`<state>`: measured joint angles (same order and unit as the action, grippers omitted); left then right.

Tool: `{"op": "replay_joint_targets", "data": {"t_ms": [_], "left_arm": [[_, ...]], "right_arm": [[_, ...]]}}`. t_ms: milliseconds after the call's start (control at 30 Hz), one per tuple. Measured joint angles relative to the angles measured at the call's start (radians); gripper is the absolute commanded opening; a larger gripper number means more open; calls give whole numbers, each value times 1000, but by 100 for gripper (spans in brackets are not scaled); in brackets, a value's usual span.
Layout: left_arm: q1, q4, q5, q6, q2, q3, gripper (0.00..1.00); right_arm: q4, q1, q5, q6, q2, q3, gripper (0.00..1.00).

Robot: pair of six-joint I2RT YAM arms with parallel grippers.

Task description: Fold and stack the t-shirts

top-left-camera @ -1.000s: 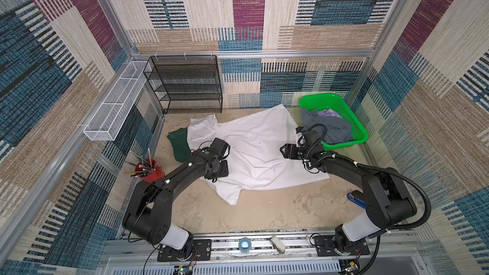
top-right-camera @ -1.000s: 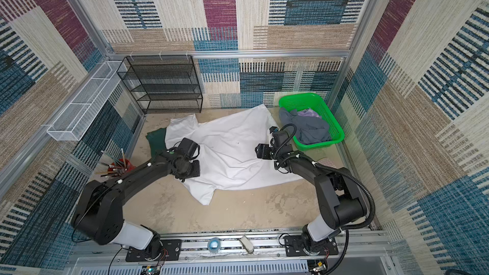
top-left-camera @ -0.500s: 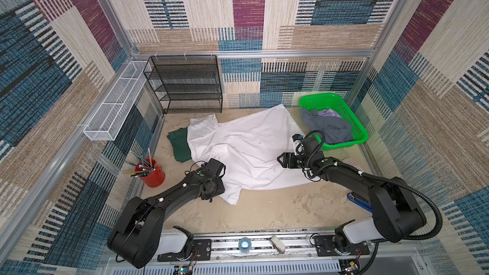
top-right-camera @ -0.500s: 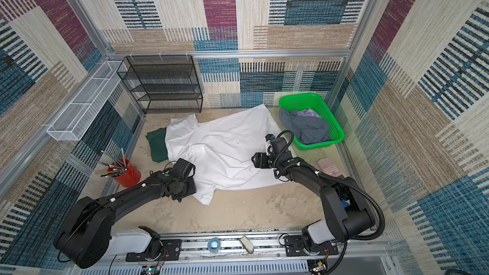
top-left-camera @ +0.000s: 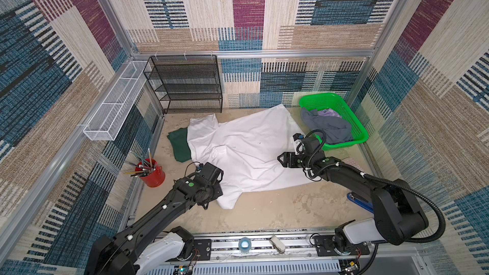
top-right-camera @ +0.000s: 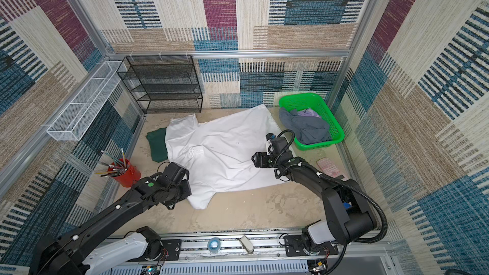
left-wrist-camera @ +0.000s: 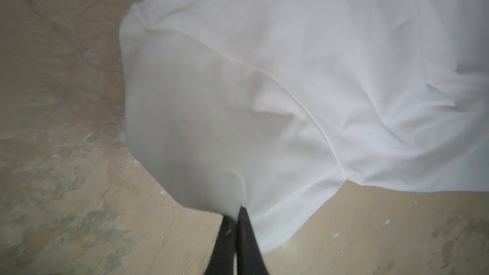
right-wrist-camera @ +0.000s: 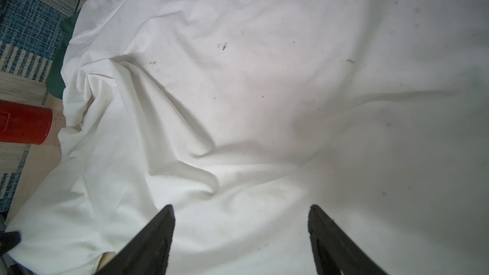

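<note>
While the left gripper has its jaws squeezed together on an edge of the white t-shirt, the right gripper hangs just over the same shirt with its jaws wide apart, gripping nothing. The white shirt lies spread out and wrinkly on the middle of the table, partly covering the dark green t-shirt, and the grey t-shirt sits bunched up in the green basket. I think the job has hardly begun: the white and grey shirts are not folded, and there is no neat pile.

Left end effector clamped; right end effector spread wide.
</note>
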<state>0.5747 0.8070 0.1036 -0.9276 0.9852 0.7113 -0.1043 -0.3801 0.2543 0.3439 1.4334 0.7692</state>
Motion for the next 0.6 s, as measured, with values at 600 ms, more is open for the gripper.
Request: {"op": "replay_joint_targets", "data": {"t_ms": [600], "left_arm": [[-15, -20, 100, 259, 766, 689, 28]], "right_arm": [[-5, 0, 0, 17, -19, -24, 80]]}}
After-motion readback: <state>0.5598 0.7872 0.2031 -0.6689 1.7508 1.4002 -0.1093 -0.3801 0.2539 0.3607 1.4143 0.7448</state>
